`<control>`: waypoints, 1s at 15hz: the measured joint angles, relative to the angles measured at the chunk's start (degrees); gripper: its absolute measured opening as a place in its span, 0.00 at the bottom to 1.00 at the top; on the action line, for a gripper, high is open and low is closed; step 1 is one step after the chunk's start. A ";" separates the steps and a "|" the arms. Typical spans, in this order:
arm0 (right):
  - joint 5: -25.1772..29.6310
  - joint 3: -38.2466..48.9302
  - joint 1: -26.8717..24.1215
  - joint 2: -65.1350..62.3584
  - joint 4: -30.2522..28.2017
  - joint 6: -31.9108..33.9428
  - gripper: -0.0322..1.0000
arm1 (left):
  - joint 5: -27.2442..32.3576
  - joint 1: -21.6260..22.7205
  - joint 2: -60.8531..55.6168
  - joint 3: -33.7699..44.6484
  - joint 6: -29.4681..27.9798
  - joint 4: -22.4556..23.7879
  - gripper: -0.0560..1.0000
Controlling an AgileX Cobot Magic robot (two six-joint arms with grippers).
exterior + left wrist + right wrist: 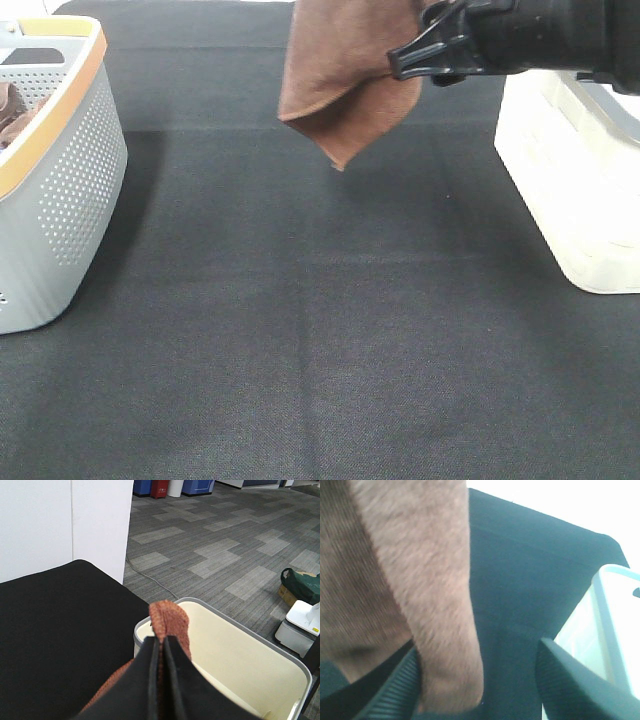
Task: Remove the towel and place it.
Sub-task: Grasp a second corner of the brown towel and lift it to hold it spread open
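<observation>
Reddish-brown against black: clamping the soft, roughly square reddish-brown microfibre towel [340, 80] with its stitched hem between the two flat black fingers [142, 680] of the left gripper [161, 645], pressing them together with only a fold of fabric between. Showing, by way of labels, a small yellow patch [315, 629] on a white machine [297, 620] standing on the grey carpet-tile floor [225, 545], too small for reading.

Holding the towel up in the air, well above the black cloth-covered table [300, 330]. Hanging folded over itself, tapering to one corner pointing down, running out of the high view at the top. Hanging between the grey perforated plastic basket [80, 180] with the tan rim on the left and the white plastic bin [570, 190] on the right, nearer the bin. Showing a bunched brown cloth [12, 110] lying inside the grey basket.

Spreading the ribbed black fingers [565, 680] of the right gripper [477, 647] wide apart, clasping nothing, letting the towel's fuzzy edge hang just inside one finger, seemingly touching it. Reaching in from the right at the top of the high view with a thick black arm [540, 35], meeting the towel's right edge with a forked black end; not possible telling from that view alone which gripper.
</observation>
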 joint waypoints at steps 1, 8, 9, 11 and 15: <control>-0.06 0.00 0.00 -0.74 0.00 0.00 0.63 | 0.00 0.00 0.00 0.00 0.00 0.06 0.06; -0.17 0.00 0.00 -3.44 0.00 -0.97 0.54 | 0.00 0.00 0.00 0.00 0.00 -0.11 0.06; -0.17 0.00 0.00 -3.44 0.00 -1.78 0.50 | 0.00 0.00 0.00 0.00 0.00 -0.11 0.06; -0.17 0.00 0.00 -3.44 0.11 -2.41 0.45 | 0.00 0.00 0.00 0.00 0.00 -0.11 0.06; -0.17 0.00 0.00 -3.44 2.92 -5.73 0.30 | -0.06 0.00 0.00 0.00 0.00 -0.11 0.06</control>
